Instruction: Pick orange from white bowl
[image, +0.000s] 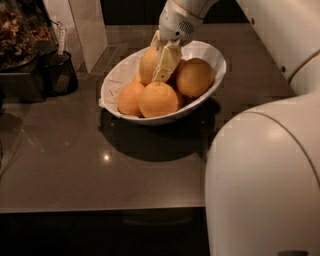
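Note:
The white bowl (120, 75) sits on the dark counter and holds several oranges. The orange (148, 64), paler and elongated, stands at the back left of the bowl. My gripper (159, 62) reaches down from above into the bowl, its cream fingers (167, 61) on either side of this orange and closed against it. Rounder, deeper oranges lie in front (158, 99), front left (130, 98) and to the right (194, 77).
A small dark mesh cup (59, 73) stands left of the bowl, by a dark tray of dried material (20, 35). A pale upright panel (82, 25) stands behind. My white arm body (265, 175) fills the right foreground. The counter's front edge (100, 209) runs below.

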